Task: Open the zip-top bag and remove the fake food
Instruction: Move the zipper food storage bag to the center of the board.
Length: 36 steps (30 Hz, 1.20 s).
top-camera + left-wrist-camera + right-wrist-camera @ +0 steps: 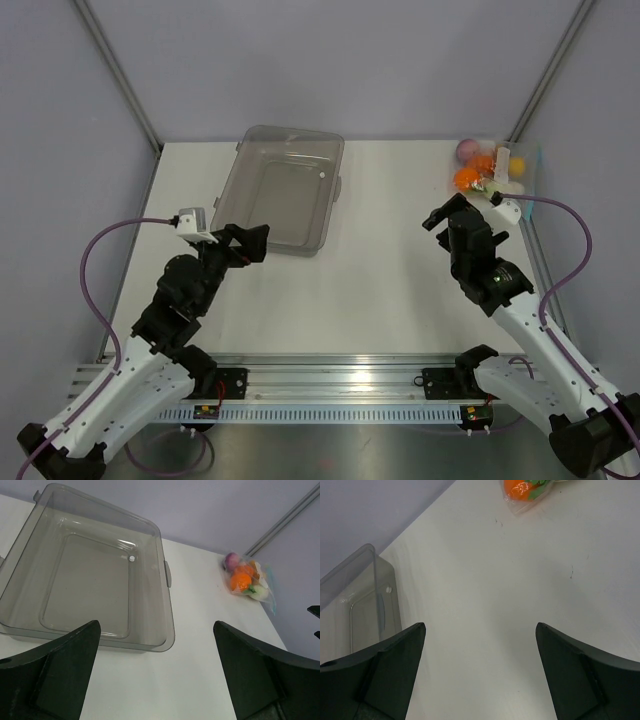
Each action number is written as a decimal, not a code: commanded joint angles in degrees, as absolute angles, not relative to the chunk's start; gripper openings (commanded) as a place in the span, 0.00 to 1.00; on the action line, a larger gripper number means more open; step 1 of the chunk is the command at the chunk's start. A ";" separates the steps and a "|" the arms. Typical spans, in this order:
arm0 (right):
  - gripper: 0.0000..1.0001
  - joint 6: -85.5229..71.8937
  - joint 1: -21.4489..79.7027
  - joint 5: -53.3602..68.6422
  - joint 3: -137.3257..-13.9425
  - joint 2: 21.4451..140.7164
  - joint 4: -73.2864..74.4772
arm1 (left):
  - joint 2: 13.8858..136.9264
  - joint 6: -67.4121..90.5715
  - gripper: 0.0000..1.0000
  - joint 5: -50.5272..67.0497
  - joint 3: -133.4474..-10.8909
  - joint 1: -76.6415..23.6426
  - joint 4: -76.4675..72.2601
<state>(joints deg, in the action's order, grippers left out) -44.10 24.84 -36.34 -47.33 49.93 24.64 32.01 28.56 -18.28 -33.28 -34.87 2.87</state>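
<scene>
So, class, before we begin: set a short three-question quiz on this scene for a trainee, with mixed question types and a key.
1. True or false: the fake food lies inside the zip-top bag.
2. Where on the table is the bag? A) far right corner; B) middle; C) near edge, by the arm bases.
3. Fill in: the left gripper and the right gripper both stand ____, holding nothing.
Key: 1 true; 2 A; 3 open.
</scene>
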 commanded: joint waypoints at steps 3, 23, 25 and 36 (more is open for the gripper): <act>0.99 -43.50 24.79 -37.18 -48.51 50.10 22.59 | 32.52 29.53 0.99 -20.74 -35.16 -35.16 1.32; 1.00 -40.96 6.94 -21.34 -43.78 61.79 6.87 | 30.85 26.37 0.99 -19.34 -35.07 -35.16 3.43; 1.00 -41.74 5.98 -22.49 -42.28 62.48 2.39 | 30.85 26.28 0.99 -18.90 -35.07 -35.16 3.34; 0.99 -46.31 -1.47 -22.68 -47.19 77.77 -8.44 | 30.59 25.84 0.99 -19.07 -34.63 -35.16 2.99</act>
